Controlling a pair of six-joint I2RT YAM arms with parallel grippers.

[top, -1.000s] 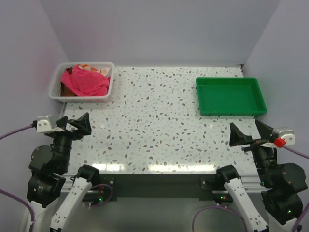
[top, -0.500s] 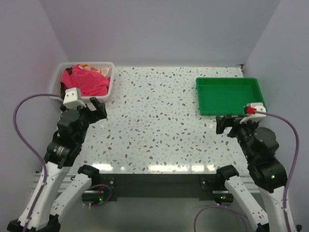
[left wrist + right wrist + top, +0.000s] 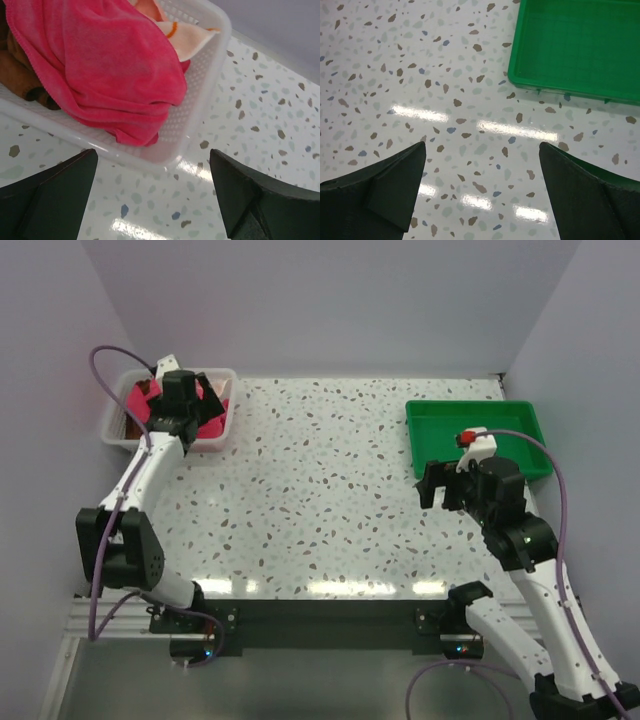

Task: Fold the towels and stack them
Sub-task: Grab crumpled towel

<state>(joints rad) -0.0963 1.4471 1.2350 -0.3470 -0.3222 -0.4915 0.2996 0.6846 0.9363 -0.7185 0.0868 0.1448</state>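
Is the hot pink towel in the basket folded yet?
Not folded: the hot pink towel lies bunched in the white mesh plastic basket.

I'm running a robot lab cell: plain lilac walls [image 3: 330,300] box in a speckled tabletop [image 3: 330,500]. A white basket [image 3: 205,75] lies just beyond my left fingers [image 3: 50,195], and a green tray [image 3: 570,45] beyond my right fingers [image 3: 385,192].

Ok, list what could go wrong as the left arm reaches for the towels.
1. The hot pink towel lies bunched over the dark brown towel and the patterned towel; a deep pinch may lift several at once.
2. The open left tool sits above the near rim of the white basket; coming straight down, a finger could strike the rim or drag the basket.
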